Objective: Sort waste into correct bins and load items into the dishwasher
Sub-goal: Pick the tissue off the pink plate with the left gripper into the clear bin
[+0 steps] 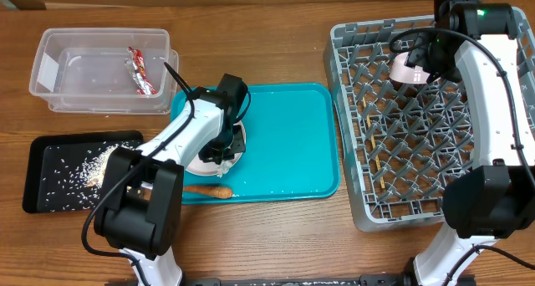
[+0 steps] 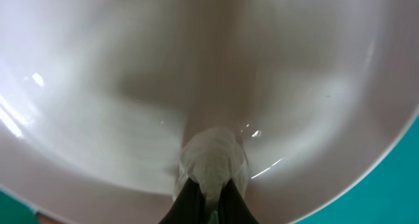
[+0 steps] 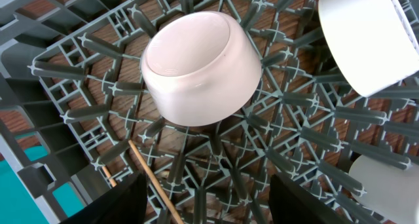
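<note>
My left gripper is shut on the small white tissue wad, low over the white plate on the teal tray. The orange carrot lies at the tray's front edge. The red-and-silver wrapper lies in the clear tub. Beige scraps lie in the black tray. My right gripper is open and empty above the grey rack. A white bowl rests on the pegs, and the chopsticks lie on the rack floor.
The teal serving tray lies in the middle between the bins and the rack. Two more white dishes show in the right wrist view, at the upper right and the lower right, standing among the pegs.
</note>
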